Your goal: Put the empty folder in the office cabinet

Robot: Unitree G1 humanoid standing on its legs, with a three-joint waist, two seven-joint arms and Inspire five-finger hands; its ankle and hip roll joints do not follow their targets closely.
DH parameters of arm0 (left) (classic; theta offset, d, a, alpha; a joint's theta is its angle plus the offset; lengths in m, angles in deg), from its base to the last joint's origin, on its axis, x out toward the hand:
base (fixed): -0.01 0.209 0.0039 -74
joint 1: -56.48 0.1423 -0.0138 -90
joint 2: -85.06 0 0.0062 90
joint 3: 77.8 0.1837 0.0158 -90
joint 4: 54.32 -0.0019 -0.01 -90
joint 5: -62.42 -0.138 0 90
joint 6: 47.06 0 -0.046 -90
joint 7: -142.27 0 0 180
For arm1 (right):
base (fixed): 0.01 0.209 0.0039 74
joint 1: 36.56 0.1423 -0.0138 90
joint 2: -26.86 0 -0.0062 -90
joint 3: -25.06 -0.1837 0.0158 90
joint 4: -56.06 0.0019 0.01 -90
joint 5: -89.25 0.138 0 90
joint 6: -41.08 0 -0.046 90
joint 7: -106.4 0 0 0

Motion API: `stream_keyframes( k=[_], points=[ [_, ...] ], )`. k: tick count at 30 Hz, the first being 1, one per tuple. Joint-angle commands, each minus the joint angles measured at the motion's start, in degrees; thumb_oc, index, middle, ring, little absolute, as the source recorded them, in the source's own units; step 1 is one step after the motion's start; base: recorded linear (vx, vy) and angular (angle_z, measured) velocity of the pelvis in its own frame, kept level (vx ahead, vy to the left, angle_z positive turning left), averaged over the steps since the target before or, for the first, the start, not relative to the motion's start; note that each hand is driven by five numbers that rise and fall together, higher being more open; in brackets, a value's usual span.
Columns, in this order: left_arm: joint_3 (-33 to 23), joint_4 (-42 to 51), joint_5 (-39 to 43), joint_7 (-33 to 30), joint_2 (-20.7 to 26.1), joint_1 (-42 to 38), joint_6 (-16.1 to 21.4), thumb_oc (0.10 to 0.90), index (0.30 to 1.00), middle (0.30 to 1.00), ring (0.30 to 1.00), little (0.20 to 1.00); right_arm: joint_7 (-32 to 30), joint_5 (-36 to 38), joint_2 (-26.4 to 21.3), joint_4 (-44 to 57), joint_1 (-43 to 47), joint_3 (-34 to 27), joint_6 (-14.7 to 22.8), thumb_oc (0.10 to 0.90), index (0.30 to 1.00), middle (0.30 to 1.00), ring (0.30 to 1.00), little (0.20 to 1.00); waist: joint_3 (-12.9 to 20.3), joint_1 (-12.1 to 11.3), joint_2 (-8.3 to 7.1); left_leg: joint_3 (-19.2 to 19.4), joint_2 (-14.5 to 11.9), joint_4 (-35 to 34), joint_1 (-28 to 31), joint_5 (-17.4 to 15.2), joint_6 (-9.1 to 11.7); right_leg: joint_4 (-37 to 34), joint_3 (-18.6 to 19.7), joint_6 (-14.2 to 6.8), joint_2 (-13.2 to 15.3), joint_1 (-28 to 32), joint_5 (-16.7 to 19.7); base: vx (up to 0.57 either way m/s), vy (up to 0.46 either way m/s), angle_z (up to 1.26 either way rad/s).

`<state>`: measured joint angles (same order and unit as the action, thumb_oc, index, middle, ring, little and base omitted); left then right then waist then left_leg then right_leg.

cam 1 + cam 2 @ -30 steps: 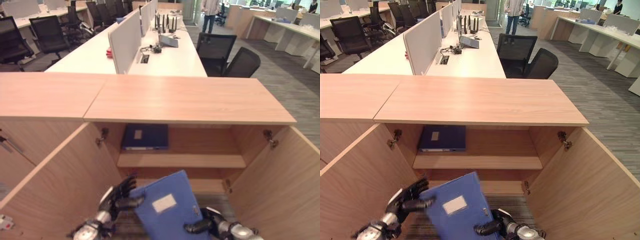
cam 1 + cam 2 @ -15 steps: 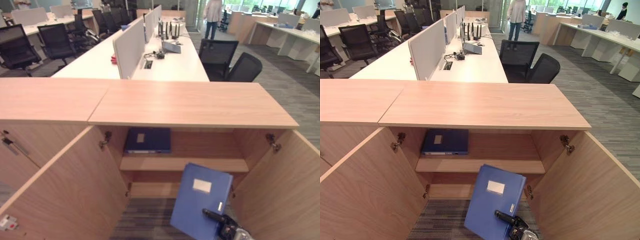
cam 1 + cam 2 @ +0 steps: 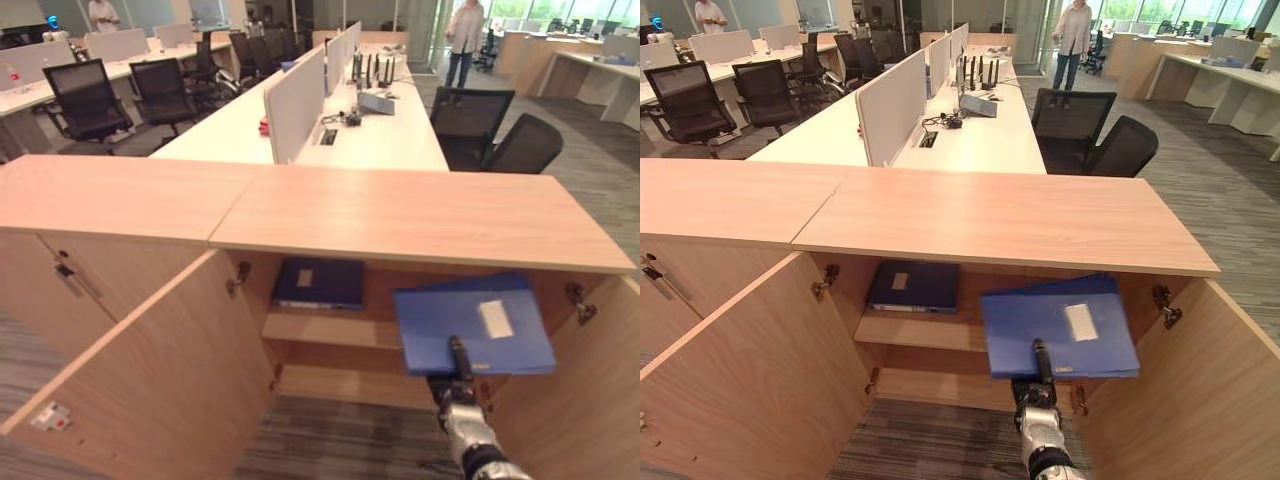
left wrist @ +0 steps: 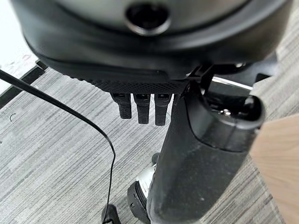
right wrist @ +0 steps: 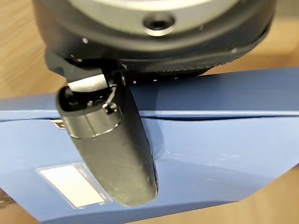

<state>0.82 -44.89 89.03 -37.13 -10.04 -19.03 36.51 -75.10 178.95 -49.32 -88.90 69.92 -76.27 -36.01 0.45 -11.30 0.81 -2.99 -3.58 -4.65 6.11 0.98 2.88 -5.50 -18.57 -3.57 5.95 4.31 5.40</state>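
A light blue folder [image 3: 470, 325] with a white label lies nearly flat in the air at the right half of the open cabinet [image 3: 400, 215]. It sits just above shelf height, its far edge under the top board. My right hand [image 3: 455, 385] is shut on its near edge from below; the thumb [image 5: 112, 149] presses on the folder's [image 5: 210, 140] top face. A dark blue folder [image 3: 913, 287] lies flat on the shelf [image 3: 320, 328] at the left. My left hand [image 4: 149, 65] hangs over the carpet with relaxed fingers [image 4: 142, 109], holding nothing.
Both cabinet doors stand wide open, the left door [image 3: 150, 370] and the right door [image 3: 600, 400] flanking the opening. A lower shelf [image 3: 340, 385] lies under the first. Beyond the cabinet are desks, black chairs [image 3: 470, 120] and a person [image 3: 465, 35] far off.
The blue folder rose from low and tilted near the floor to flat at shelf height. My left hand left it a second ago. The camera has shifted.
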Motion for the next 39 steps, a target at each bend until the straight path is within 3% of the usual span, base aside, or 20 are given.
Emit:
stream_keyframes(
  k=[1, 8, 11, 12, 13, 15, 18, 19, 21, 22, 26, 27, 28, 31, 32, 34, 35, 36, 39],
  points=[
    [2.64, -3.33, 0.29, -0.91, 1.93, -2.69, 0.17, 0.800, 0.900, 0.900, 0.900, 0.900, 3.88, 1.10, -2.34, 5.03, 9.35, -3.63, 3.94, 0.400, 0.300, 0.300, 0.300, 0.300, -1.18, -1.21, -2.31, -2.84, 1.35, -0.35, 0.34, -3.95, 0.12, 0.50, -2.76, -2.27, 1.41, 3.21, -4.52, 0.01, -0.024, 0.26],
    [7.52, -2.49, -1.79, -0.27, 2.28, -4.42, 0.84, 0.800, 0.900, 0.900, 0.900, 0.900, 4.07, 0.50, -7.75, 2.27, 12.52, -5.56, 3.94, 0.400, 0.300, 0.300, 0.300, 0.300, -2.36, -2.99, -1.52, -7.60, 0.41, 0.28, -1.19, -4.23, 1.08, 1.02, -7.70, -1.42, 1.51, 5.06, -6.46, 0.04, -0.071, 0.40],
    [6.91, -2.71, -1.66, -0.04, 2.23, -4.11, 1.15, 0.800, 0.900, 0.900, 0.900, 0.900, 4.04, 0.01, -8.91, 1.82, 13.55, -5.96, 4.65, 0.400, 0.300, 0.300, 0.300, 0.300, -3.75, -3.46, -1.75, -6.34, 1.40, 9.31, -4.29, -7.40, 1.57, 1.48, -7.59, -0.52, 1.62, 5.55, -7.86, 0.02, -0.072, 0.27],
    [6.15, -2.96, -1.78, -0.08, 2.24, -3.68, 1.29, 0.800, 0.900, 0.900, 0.900, 0.900, 4.24, -0.01, -9.46, 2.37, 13.92, -6.37, 5.30, 0.400, 0.300, 0.300, 0.300, 0.300, -5.11, -4.16, -1.47, -5.16, 3.35, 16.83, -7.44, -8.08, 2.09, 1.61, -6.78, 0.09, 2.05, 6.46, -8.97, 0.01, -0.032, -0.01],
    [6.14, -2.96, -1.79, -0.08, 2.24, -3.74, 1.29, 0.800, 0.900, 0.900, 0.900, 0.900, 4.21, -0.03, -9.46, 2.40, 13.96, -6.39, 5.32, 0.400, 0.300, 0.300, 0.300, 0.300, -5.15, -4.23, -1.42, -5.09, 3.38, 17.68, -7.85, -8.49, 2.04, 1.66, -6.70, 0.08, 2.05, 6.39, -9.00, 0.01, -0.001, -0.11],
    [6.06, -3.58, -2.33, -0.47, 2.21, -3.83, 1.42, 0.800, 0.900, 0.900, 0.900, 0.900, 4.35, 0.13, -10.33, 2.90, 14.91, -6.47, 5.41, 0.400, 0.300, 0.300, 0.300, 0.300, -5.77, -5.06, -0.84, -4.48, 4.61, 22.91, -11.53, -6.78, 2.63, 1.81, -6.63, 0.09, 2.72, 7.06, -9.94, 0.04, 0.065, -0.19],
    [5.86, -4.10, -3.10, -0.31, 1.77, -3.08, 0.97, 0.800, 0.900, 0.900, 0.900, 0.900, 4.51, 0.15, -11.57, 3.42, 15.51, -6.17, 4.47, 0.400, 0.300, 0.300, 0.300, 0.300, -5.26, -5.47, -0.99, -3.52, 5.64, 20.39, -16.72, -6.12, 2.74, 0.89, -5.31, -0.72, 3.25, 8.07, -10.66, 0.20, 0.096, -0.12],
    [6.17, -3.66, -2.89, -0.08, 1.82, -2.52, 1.11, 0.800, 0.900, 0.900, 0.900, 0.900, 4.33, -0.32, -12.03, 3.41, 16.44, -5.45, 4.28, 0.400, 0.300, 0.300, 0.300, 0.300, -5.79, -6.26, -0.77, -2.41, 5.40, 18.56, -21.16, -1.79, 2.80, 0.61, -4.61, -1.16, 3.38, 8.21, -10.23, 0.13, 0.128, -0.06],
    [6.83, -3.22, -2.59, 0.08, 1.88, -2.53, 1.41, 0.800, 0.900, 0.900, 0.900, 0.900, 4.24, -0.36, -12.21, 2.87, 17.34, -5.51, 4.51, 0.400, 0.300, 0.300, 0.300, 0.300, -6.25, -7.01, -0.51, -2.14, 5.05, 17.62, -22.28, -0.32, 3.16, 0.65, -3.50, -1.26, 3.31, 8.30, -10.60, 0.14, 0.128, -0.23],
    [6.81, -3.57, -2.80, 0.18, 1.75, -2.12, 1.74, 0.800, 0.900, 0.900, 0.900, 0.900, 4.83, 0.13, -11.19, 3.08, 16.86, -5.62, 4.37, 0.400, 0.300, 0.300, 0.300, 0.300, -5.14, -7.15, 0.03, -3.25, 4.69, 13.51, -18.95, -0.85, 1.85, 0.63, -2.01, -1.84, 3.11, 8.25, -10.80, 0.14, 0.144, -0.66],
    [7.11, -3.83, -5.60, -0.21, 1.61, -1.34, 2.01, 0.800, 0.900, 0.900, 0.900, 0.900, 4.91, 0.26, -10.33, 3.83, 15.08, -6.76, 4.99, 0.400, 0.300, 0.300, 0.300, 0.300, -2.79, -6.77, -0.28, -3.27, 5.28, 9.71, -16.29, -0.66, 0.09, 0.73, -1.94, -3.44, 5.22, 7.94, -10.01, 0.21, 0.220, -0.76],
    [7.45, -3.50, -7.21, -0.06, 1.37, -0.75, 2.36, 0.800, 0.900, 0.900, 0.900, 0.900, 5.00, -0.12, -9.07, 5.82, 14.01, -6.70, 5.48, 0.400, 0.300, 0.300, 0.300, 0.300, -1.53, -7.02, -0.14, -1.61, 6.17, 7.82, -14.20, -1.35, -1.57, 3.24, -1.86, -5.02, 8.25, 7.32, -9.52, 0.24, 0.304, -0.42],
    [7.42, -3.46, -7.29, -0.06, 1.34, -0.63, 2.36, 0.800, 0.900, 0.900, 0.900, 0.900, 4.86, -0.22, -8.95, 6.06, 13.82, -6.62, 5.57, 0.400, 0.300, 0.300, 0.300, 0.300, -1.50, -7.22, -0.22, -1.33, 6.33, 7.61, -14.01, -1.31, -1.77, 3.68, -1.57, -5.23, 8.57, 7.08, -9.70, 0.18, 0.303, -0.33],
    [7.96, -2.30, -8.87, 0.07, 1.27, 0.06, 2.51, 0.800, 0.900, 0.900, 0.900, 0.900, 4.78, 0.08, -6.97, 9.41, 13.07, -6.88, 6.88, 0.400, 0.300, 0.300, 0.300, 0.300, -1.15, -8.16, 1.25, 0.79, 7.63, 6.15, -10.79, -2.49, -4.40, 12.42, -2.05, -6.65, 14.26, 3.92, -8.06, 0.14, 0.271, -0.49],
    [8.50, -1.22, -9.31, 0.53, 1.67, 0.29, 2.83, 0.800, 0.900, 0.900, 0.900, 0.900, 4.75, -0.63, -5.84, 11.03, 12.16, -5.80, 7.08, 0.400, 0.300, 0.300, 0.300, 0.300, -1.37, -8.89, 1.59, 2.02, 7.46, 4.94, -8.37, -3.83, -4.80, 18.15, -5.25, -6.60, 17.21, 1.34, -7.20, 0.09, 0.251, -0.62],
    [8.63, -0.61, -9.42, 0.68, 1.66, 0.78, 2.86, 0.800, 0.900, 0.900, 0.900, 0.900, 4.76, -1.02, -5.41, 11.35, 11.55, -5.22, 6.82, 0.400, 0.300, 0.300, 0.300, 0.300, -1.71, -9.09, 1.59, 2.85, 7.39, 4.27, -7.57, -3.89, -4.99, 19.68, -7.58, -6.83, 18.55, -0.12, -5.47, 0.04, 0.096, -0.52],
    [8.45, 0.33, -9.56, 0.76, 1.99, 1.72, 2.82, 0.800, 0.900, 0.900, 0.900, 0.900, 4.72, -1.60, -5.16, 12.12, 11.28, -4.24, 6.37, 0.400, 0.300, 0.300, 0.300, 0.300, -2.53, -8.96, 1.67, 4.38, 7.21, 3.63, -6.79, -3.39, -5.30, 19.73, -10.12, -6.56, 18.90, -1.75, -3.92, 0.01, -0.029, -0.43],
    [8.65, 1.18, -9.54, 0.90, 2.61, 2.23, 2.86, 0.800, 0.900, 0.900, 0.900, 0.900, 4.31, -2.11, -6.14, 12.21, 11.96, -3.59, 5.87, 0.400, 0.300, 0.300, 0.300, 0.300, -3.97, -7.85, 1.83, 4.29, 6.74, 3.15, -6.19, -3.08, -5.33, 16.60, -10.12, -6.37, 15.57, -5.05, -2.82, -0.07, -0.023, -0.30],
    [9.11, 1.77, -9.27, 1.09, 3.20, 2.08, 3.35, 0.800, 0.900, 0.900, 0.900, 0.900, 4.15, -2.89, -7.09, 12.14, 12.60, -2.94, 6.32, 0.400, 0.300, 0.300, 0.300, 0.300, -5.12, -7.13, 2.04, 4.02, 6.36, 2.94, -5.85, -2.93, -5.20, 15.00, -8.34, -6.08, 12.82, -7.81, -2.29, 0.02, -0.045, -0.06]
  ],
)
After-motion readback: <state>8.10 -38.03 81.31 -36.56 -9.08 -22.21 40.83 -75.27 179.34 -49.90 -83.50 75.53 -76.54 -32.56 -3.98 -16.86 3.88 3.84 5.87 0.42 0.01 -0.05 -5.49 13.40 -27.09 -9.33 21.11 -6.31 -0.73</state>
